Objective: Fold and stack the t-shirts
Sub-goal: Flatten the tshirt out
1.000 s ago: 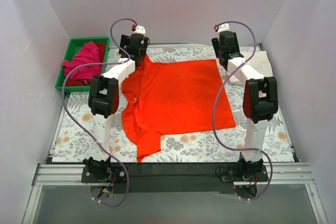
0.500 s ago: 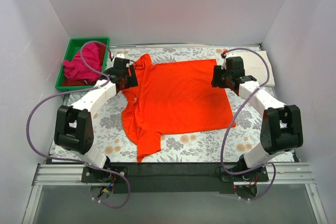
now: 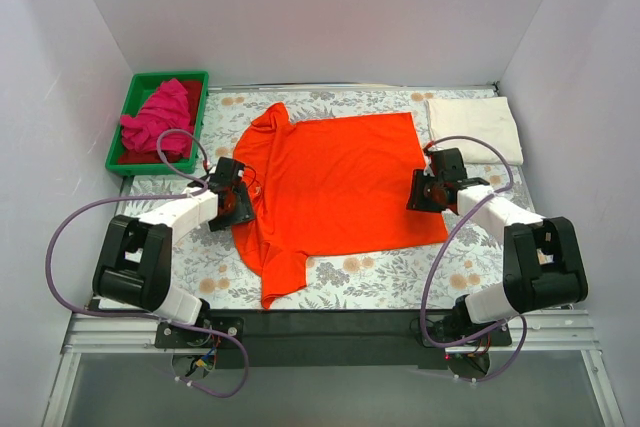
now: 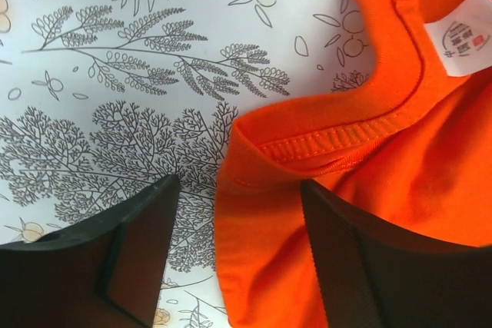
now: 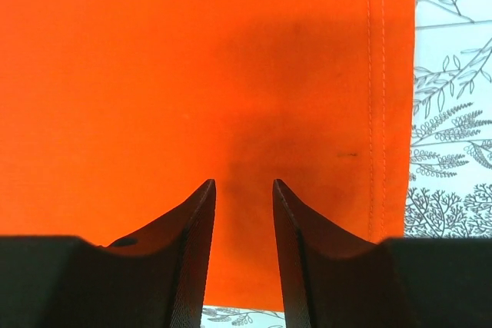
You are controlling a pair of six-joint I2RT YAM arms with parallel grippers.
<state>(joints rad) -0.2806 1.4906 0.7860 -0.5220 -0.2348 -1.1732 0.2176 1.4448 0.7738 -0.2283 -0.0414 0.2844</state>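
Note:
The orange-red t-shirt (image 3: 335, 182) lies spread on the floral cloth, collar to the left, one sleeve bunched toward the front. My left gripper (image 3: 238, 204) is open, low at the shirt's collar edge; in the left wrist view its jaws straddle the orange fabric (image 4: 269, 213) just below the ribbed collar. My right gripper (image 3: 420, 190) is open, low over the shirt's right hem; in the right wrist view the fingers (image 5: 244, 190) hover over orange fabric (image 5: 192, 67). The magenta-pink t-shirt (image 3: 158, 117) is heaped in the green tray. The cream-white t-shirt (image 3: 475, 128) lies folded at the back right.
The green tray (image 3: 126, 137) stands at the back left. The grey floral-print cloth (image 3: 380, 282) covers the table. White walls close in on the left, right and back. Purple cables loop from both arms.
Both arms have drawn back from the far edge toward the near side and lowered, the left to the shirt's collar, the right to its right hem. The shirt has not visibly moved.

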